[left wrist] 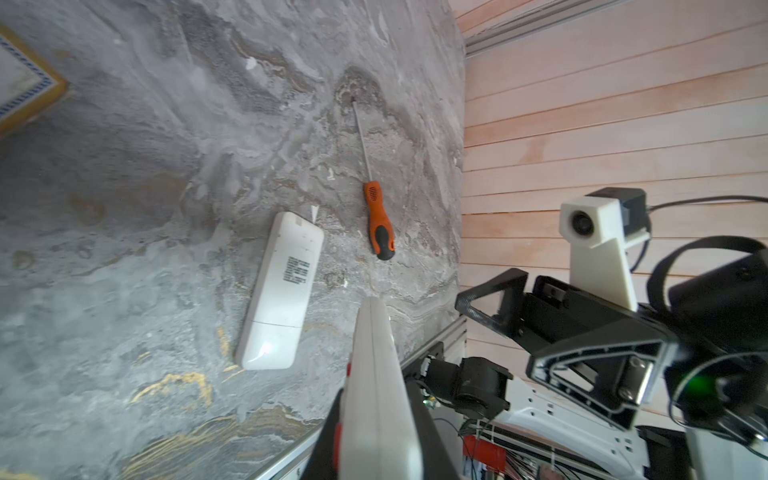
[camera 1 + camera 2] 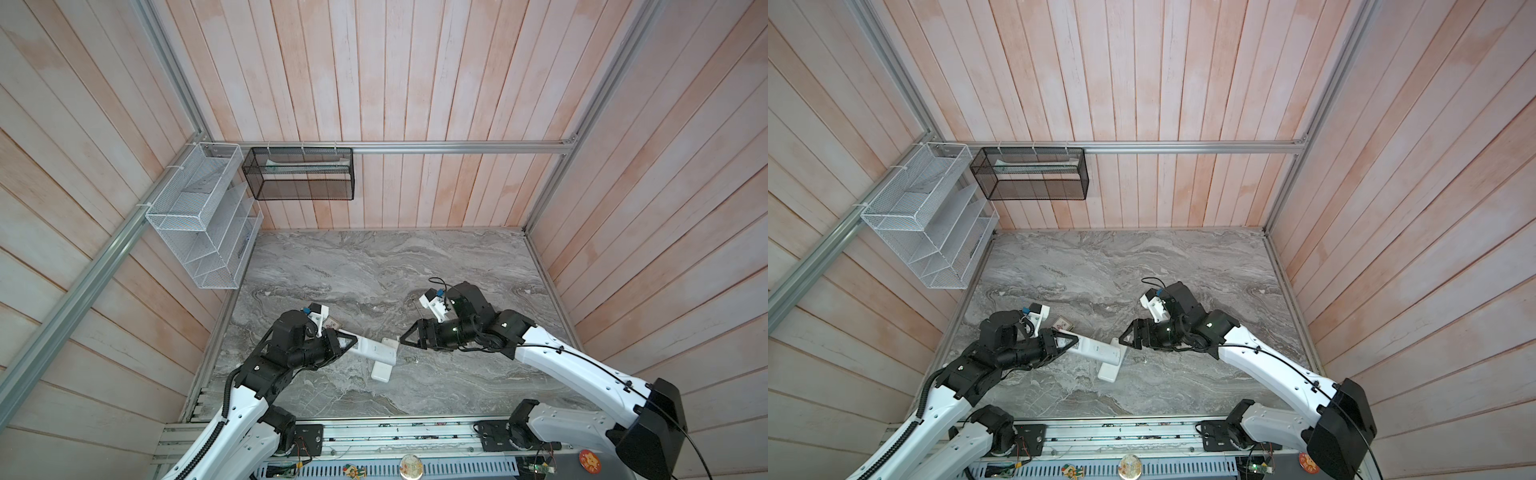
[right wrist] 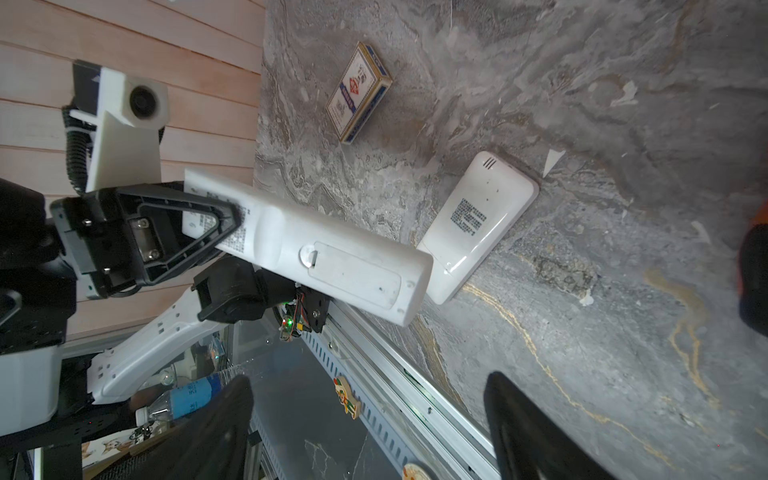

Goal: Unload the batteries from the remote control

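Note:
My left gripper [image 2: 347,343] is shut on one end of a white remote control [image 2: 374,349], which it holds level above the table. In the right wrist view the remote control [image 3: 324,253] shows its back, with the battery cover [image 3: 353,278] closed. The batteries are hidden. My right gripper [image 2: 405,338] stands open just off the remote's free end with nothing between its fingers [image 3: 515,424]. In the left wrist view the held remote control [image 1: 376,395] runs out between the dark jaws.
A second white remote [image 3: 478,224] lies face down on the marble table [image 2: 457,386], below the held one. A small card box [image 3: 359,93] lies near the left arm. An orange and black screwdriver [image 1: 379,224] lies by the right arm. Two wire baskets [image 2: 199,216] hang at the back left.

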